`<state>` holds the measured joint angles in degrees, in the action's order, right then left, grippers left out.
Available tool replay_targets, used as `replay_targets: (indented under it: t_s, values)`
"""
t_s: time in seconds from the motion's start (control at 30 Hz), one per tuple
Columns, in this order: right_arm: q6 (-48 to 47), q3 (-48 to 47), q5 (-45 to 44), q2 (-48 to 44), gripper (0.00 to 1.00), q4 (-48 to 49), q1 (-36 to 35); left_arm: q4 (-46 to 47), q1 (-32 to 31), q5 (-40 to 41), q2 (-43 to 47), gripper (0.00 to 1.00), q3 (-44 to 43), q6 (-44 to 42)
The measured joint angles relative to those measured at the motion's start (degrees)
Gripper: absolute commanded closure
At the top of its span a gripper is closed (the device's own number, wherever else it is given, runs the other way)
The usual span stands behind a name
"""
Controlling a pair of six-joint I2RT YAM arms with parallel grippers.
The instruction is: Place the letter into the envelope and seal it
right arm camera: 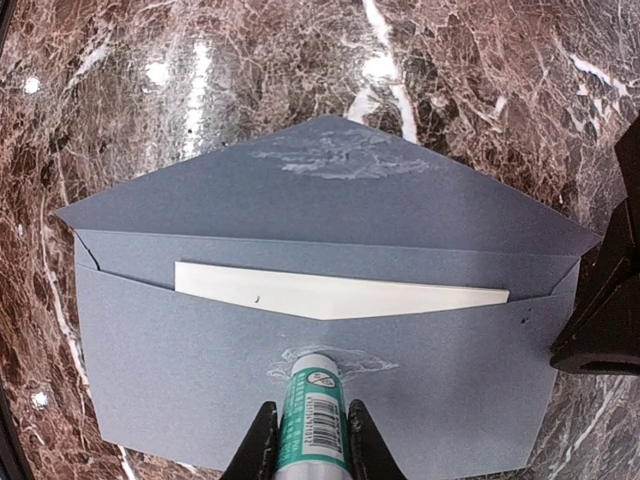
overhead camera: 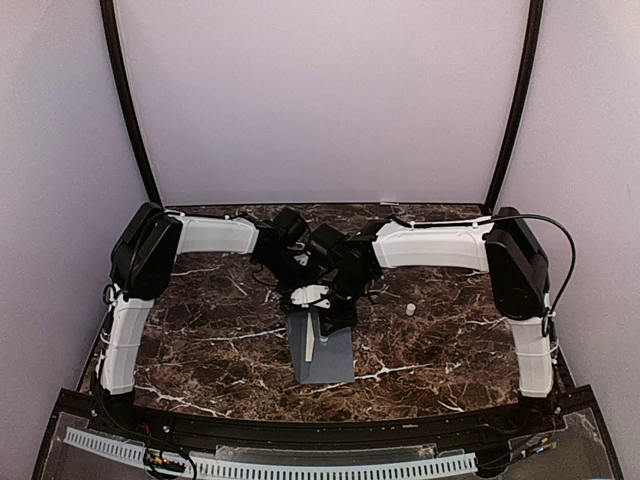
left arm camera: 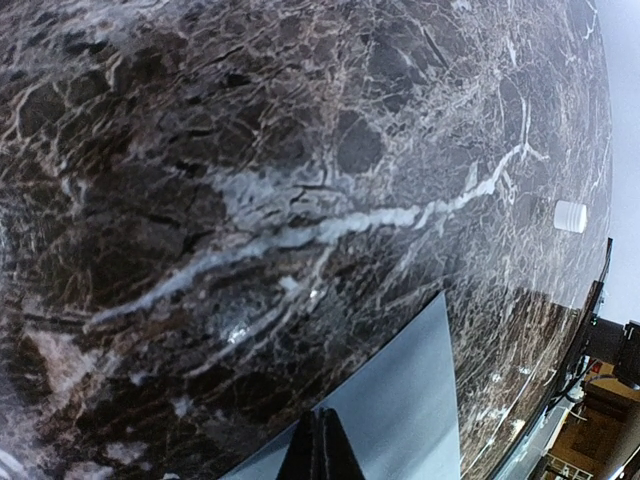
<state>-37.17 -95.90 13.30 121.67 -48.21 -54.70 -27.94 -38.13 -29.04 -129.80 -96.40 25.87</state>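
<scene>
While the right gripper (right arm camera: 312, 442) clamped a glue stick (right arm camera: 312, 400), the closed left gripper (left arm camera: 320, 448) pinned the flimsy envelope (right arm camera: 200, 340). Its flap (right arm camera: 330, 195) tip invited pinching.

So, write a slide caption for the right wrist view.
Right gripper holds a glue stick against the open envelope, letter tucked inside.

The envelope (right arm camera: 180, 380) lies flat on the marble table (right arm camera: 120, 90) with its flap (right arm camera: 330, 205) open and pointing away. The cream letter (right arm camera: 330, 295) sits inside the pocket, its top edge showing in the V-shaped opening. The right end effector (right arm camera: 312, 440) grips a glue stick (right arm camera: 313, 415), whose tip touches the envelope's front just below the V, on a whitish smear. Another pale smear (right arm camera: 335, 155) marks the flap near its point. A black part of the left end effector (right arm camera: 600, 320) rests at the envelope's right edge.
</scene>
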Motion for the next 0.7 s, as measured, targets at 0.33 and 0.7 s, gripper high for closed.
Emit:
replay_targets:
  t_s: [0.33, 0.7]
  values:
    - [1.3, -2.8, -0.3, 1.7, 1.00, -1.2, 0.9, -0.7, 0.0, 0.3, -0.2, 1.00, -0.5, 0.0]
    - [1.3, -3.7, -0.5, 2.3, 1.00, -1.4, 1.4, -1.0, 0.0, 0.5, -0.5, 1.00, -1.1, 0.0]
